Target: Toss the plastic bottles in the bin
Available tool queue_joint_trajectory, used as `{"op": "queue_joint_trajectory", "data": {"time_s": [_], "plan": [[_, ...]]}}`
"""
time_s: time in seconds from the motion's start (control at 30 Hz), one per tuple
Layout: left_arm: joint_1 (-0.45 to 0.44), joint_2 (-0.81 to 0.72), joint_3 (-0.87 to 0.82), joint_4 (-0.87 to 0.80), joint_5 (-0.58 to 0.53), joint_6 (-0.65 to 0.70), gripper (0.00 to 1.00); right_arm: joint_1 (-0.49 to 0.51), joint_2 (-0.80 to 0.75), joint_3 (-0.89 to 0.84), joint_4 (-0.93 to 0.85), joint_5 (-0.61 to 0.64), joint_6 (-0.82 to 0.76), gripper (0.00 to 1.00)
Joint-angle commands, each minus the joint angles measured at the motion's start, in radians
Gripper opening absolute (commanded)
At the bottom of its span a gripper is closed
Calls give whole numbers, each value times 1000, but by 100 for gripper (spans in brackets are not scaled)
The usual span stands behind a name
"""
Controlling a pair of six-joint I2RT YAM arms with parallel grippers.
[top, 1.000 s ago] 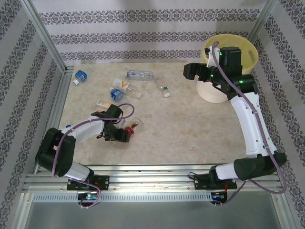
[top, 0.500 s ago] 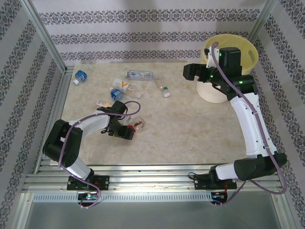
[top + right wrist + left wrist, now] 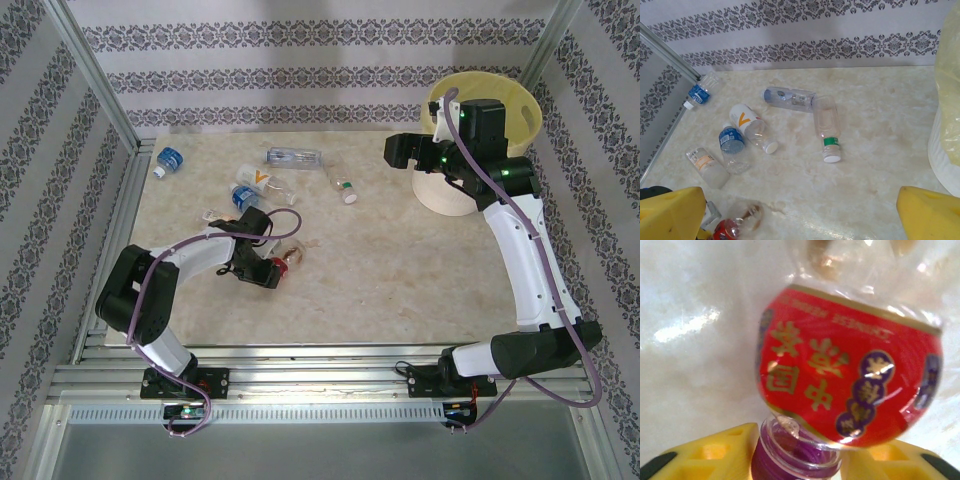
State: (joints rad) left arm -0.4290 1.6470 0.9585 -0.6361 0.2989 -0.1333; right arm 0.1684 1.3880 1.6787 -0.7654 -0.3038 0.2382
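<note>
7 bottles (image 3: 826, 125), 1 bin (image 3: 440, 195); right pincer (image 3: 800, 210) gapes empty; left pincer (image 3: 800, 460) straddles red-labelled bottle (image 3: 850, 385), grip unclear

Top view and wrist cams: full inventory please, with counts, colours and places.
Blue-label bottles: 2, clear, far-left edge and mid-left.
Far bottle: 1, clear, far centre.
Green-label bottle: 1, clear, white cap, centre.
Orange-marked bottle: 1, white label, left of centre.
Pale-label bottle: 1, clear, left side.
Red-label bottle: 1, clear, near left.
Bin: 1, pale yellow, far-right corner.
Table: 1, beige marbled.
Left gripper: yellow fingers either side of Red-label bottle's neck.
Right gripper: open, raised beside Bin.
</note>
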Motion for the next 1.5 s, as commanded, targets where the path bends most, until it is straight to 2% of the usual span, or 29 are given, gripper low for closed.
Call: {"op": "queue_joint_trajectory", "data": {"time_s": [0.0, 0.1, 0.23, 0.5, 0.63, 0.97, 1.2, 1.47], "plan": [[-13, 0, 7, 13, 11, 17, 38, 13, -27, -10, 21, 11, 17, 98], [-13, -20, 4, 15, 14, 16, 31, 21, -30, -17, 23, 9, 29, 98], [-15, -84, 0, 41, 34, 2, 28, 55, -29, -40, 29, -7, 71, 98], [-44, -270, 30, 140, 111, -1, 27, 166, 15, -108, 73, -104, 200, 98], [-65, -317, 62, 171, 139, 4, 27, 197, 40, -148, 114, -170, 250, 98], [-79, -339, 136, 246, 183, -35, 27, 263, 66, -266, 290, -342, 387, 98], [-97, -337, 147, 274, 229, -37, 26, 295, 80, -309, 385, -360, 427, 98], [-114, -348, 149, 297, 272, -40, 26, 302, 132, -292, 402, -349, 426, 98]]}}
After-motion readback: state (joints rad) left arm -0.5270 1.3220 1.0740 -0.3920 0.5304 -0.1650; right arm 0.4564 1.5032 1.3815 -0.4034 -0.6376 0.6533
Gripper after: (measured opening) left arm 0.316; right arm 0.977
